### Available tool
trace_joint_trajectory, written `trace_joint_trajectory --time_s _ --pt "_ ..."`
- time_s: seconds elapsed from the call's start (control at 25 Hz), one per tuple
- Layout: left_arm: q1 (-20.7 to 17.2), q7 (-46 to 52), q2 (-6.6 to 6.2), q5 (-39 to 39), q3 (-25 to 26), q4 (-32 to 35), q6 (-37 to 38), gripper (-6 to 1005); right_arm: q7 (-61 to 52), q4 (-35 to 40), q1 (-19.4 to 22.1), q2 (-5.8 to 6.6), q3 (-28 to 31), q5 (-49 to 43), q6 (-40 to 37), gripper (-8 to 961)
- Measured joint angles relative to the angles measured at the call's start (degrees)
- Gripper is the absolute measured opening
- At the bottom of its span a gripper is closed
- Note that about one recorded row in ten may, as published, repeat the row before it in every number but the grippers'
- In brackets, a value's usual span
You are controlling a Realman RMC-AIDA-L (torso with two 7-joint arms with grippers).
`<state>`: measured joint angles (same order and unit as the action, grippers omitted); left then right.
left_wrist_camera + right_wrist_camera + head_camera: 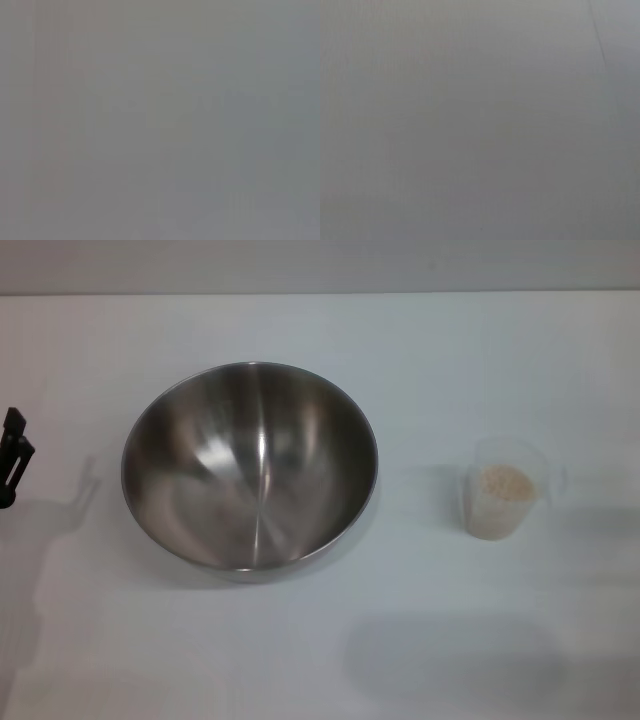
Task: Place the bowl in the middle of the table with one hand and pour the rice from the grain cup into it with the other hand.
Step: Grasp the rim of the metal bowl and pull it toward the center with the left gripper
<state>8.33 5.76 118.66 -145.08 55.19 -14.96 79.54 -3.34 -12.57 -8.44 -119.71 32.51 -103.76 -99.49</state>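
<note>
bowl (250, 468) empty on worktop (320, 660) | grain cup (503, 500) with rice (503, 483) well right | left gripper (14, 458) at left edge, apart, grip state unclear

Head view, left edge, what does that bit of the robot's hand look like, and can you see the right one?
Only a small part of the left hand shows: black, angular, blocky pieces, with no cables or markings visible. The right hand is out of view; both wrist views show only blank grey.
</note>
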Motion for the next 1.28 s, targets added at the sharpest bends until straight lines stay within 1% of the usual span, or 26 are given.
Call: trace_joint_trajectory --time_s 0.36,0.48,0.64,0.68,0.72,0.76,0.84,0.88,0.92,0.96,1.08,1.12,1.16,1.2,1.28 --pt "0.4 -0.6 -0.11 0.0 -0.3 -1.7 -0.1 834 0.0 -0.1 0.1 0.00 0.0 0.0 0.0 838" --pt "-0.1 -0.9 -0.42 0.2 0.3 -3.7 -1.0 834 0.0 -0.1 0.1 0.03 0.0 0.0 0.0 838" --pt "-1.3 -3.3 -1.11 0.2 1.6 -8.7 -3.7 834 0.0 -0.1 0.1 0.09 0.0 0.0 0.0 838" --pt "-3.2 -6.9 -2.30 0.1 2.4 -15.6 -9.1 834 0.0 -0.1 0.1 0.09 0.0 0.0 -0.1 838" --pt "-4.3 -9.1 -3.12 0.1 2.6 -19.9 -13.2 835 0.0 -0.1 0.1 0.09 0.0 0.0 -0.2 838" --pt "-4.9 -10.4 -3.71 0.0 2.6 -22.6 -16.0 835 0.0 -0.1 0.1 0.09 0.0 0.0 -0.3 838" --pt "-6.8 -14.1 -5.42 -0.1 3.1 -31.0 -24.5 835 0.0 -0.1 0.1 0.09 0.0 0.0 -0.6 838" --pt "-7.7 -15.3 -6.15 -0.5 3.7 -34.9 -28.5 835 0.0 -0.1 0.1 0.09 0.0 0.0 -0.7 837" --pt "-8.4 -16.0 -6.67 -1.1 4.4 -37.9 -31.8 835 0.0 -0.1 0.1 0.09 0.0 0.0 -0.7 837" --pt "-9.4 -16.1 -7.05 -2.6 5.9 -41.8 -36.6 835 0.0 -0.1 0.1 0.09 0.0 0.0 -0.7 837" --pt "-11.3 -15.8 -7.44 -6.8 10.3 -52.2 -51.0 835 0.0 0.0 0.1 0.09 0.0 0.0 -0.8 837" --pt "-11.8 -15.8 -7.30 -8.3 12.5 -57.1 -59.2 835 0.0 0.0 0.0 0.09 0.0 0.0 -0.8 837" --pt "-11.9 -16.0 -7.11 -9.1 14.1 -60.3 -65.4 835 0.0 0.0 0.0 0.09 0.0 0.0 -0.8 837" --pt "-12.0 -16.1 -6.88 -9.5 15.3 -62.7 -70.0 836 0.0 0.0 0.0 0.09 0.0 0.0 -0.8 837" --pt "-11.4 -16.4 -5.72 -10.5 19.7 -70.3 -84.8 836 0.0 0.0 0.0 0.09 0.0 0.0 -0.8 837"
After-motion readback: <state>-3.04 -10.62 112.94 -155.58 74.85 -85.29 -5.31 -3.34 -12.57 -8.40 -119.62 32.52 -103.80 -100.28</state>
